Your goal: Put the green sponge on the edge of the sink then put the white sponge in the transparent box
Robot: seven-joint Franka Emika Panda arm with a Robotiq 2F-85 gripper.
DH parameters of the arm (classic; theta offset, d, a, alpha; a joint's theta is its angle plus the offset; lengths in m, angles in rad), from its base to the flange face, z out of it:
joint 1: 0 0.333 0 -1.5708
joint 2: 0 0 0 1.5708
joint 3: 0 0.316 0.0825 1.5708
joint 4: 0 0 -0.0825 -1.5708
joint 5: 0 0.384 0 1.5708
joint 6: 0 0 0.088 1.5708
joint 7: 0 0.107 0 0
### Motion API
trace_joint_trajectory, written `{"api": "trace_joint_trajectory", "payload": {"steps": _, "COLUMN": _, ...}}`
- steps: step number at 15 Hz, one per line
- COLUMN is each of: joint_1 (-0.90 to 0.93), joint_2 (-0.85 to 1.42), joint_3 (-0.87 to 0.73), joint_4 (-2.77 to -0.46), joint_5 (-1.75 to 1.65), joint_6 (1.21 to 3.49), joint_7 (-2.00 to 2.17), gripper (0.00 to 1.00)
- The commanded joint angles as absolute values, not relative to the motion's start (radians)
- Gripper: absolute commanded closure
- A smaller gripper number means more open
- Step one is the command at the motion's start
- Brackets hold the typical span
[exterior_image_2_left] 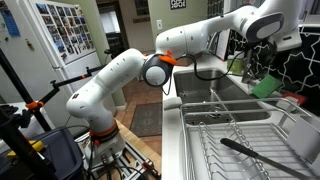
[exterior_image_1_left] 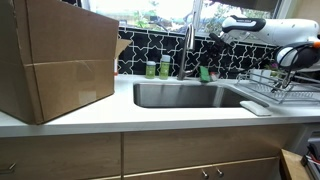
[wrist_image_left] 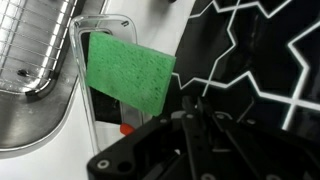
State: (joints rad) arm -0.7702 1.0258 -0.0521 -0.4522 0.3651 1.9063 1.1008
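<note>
Black tile crossed by white lines backs a pale counter (exterior_image_1_left: 100,118) with a steel sink (exterior_image_1_left: 150,95) set into it and a tap (exterior_image_1_left: 186,50) behind the basin. One white arm (exterior_image_2_left: 130,75) rises from its base, folds at an orange-ringed joint and stretches out level over the sink. Its wrist bends down so the gripper (exterior_image_2_left: 262,68) points at the back edge by the tile.

Counted: one green sponge (exterior_image_1_left: 205,72), one white sponge (exterior_image_1_left: 255,107), two green bottles (exterior_image_1_left: 157,68) behind the basin, one cardboard box (exterior_image_1_left: 55,60) and one dish rack (exterior_image_2_left: 230,140) with a black utensil (exterior_image_2_left: 255,152) lying in it.

The green sponge (wrist_image_left: 128,68) stands tilted at the back of the sink, right of the tap in an exterior view. In the wrist view it juts out past the right edge of the transparent box (wrist_image_left: 100,25). The gripper (wrist_image_left: 195,105) hangs just above and beside it. The fingers look drawn together with nothing between them, and the sponge lies beyond their tips, near but not held. The white sponge lies flat on the counter in front of the rack, well apart from the gripper
</note>
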Motion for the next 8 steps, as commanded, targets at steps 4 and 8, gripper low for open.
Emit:
{"api": "trace_joint_trajectory", "payload": {"steps": 4, "joint_1": -0.776, "joint_2": 1.071, "joint_3": -0.033, "joint_4": -0.438, "joint_5": 0.325, "joint_6": 1.871, "joint_7": 1.123, "gripper": 0.34}}
{"api": "trace_joint_trajectory", "payload": {"steps": 8, "joint_1": -0.774, "joint_2": 1.096, "joint_3": -0.023, "joint_4": -0.436, "joint_5": 0.324, "joint_6": 1.853, "joint_7": 1.118, "gripper": 0.04}}
